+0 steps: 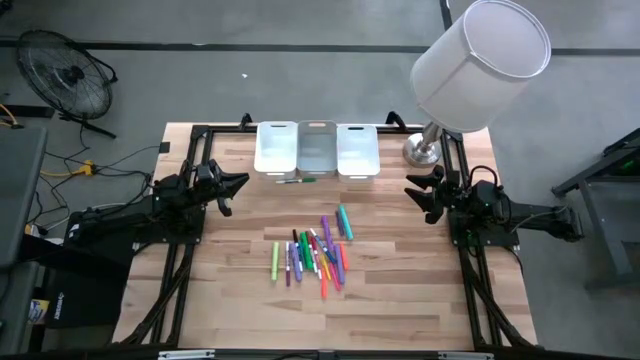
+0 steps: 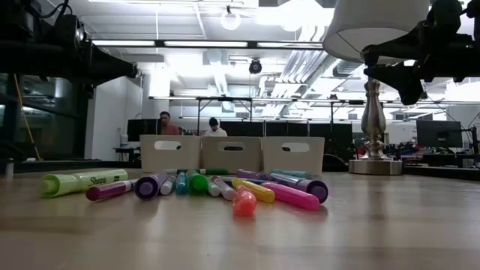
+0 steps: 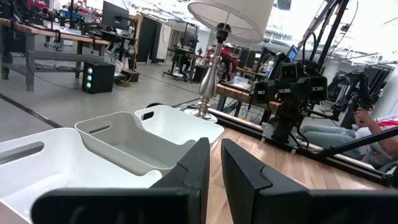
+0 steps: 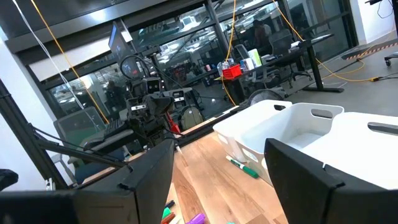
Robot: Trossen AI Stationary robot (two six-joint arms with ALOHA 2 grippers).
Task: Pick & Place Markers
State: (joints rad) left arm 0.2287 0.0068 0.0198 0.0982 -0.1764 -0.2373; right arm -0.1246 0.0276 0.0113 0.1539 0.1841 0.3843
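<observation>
You have the markers [image 1: 315,252] lying in a pile in the middle of the table [image 1: 420,290]. Your left claw [image 1: 236,187] is nearly closed and empty. Your right claw [image 1: 413,193] is partly open, empty too.

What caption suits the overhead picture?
Markers lie heaped mid-table before three white bins, both arms waiting at the sides.

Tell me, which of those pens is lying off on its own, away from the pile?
The green marker, alone on the wood just in front of the three white bins. All the other markers lie clustered mid-table.
</observation>
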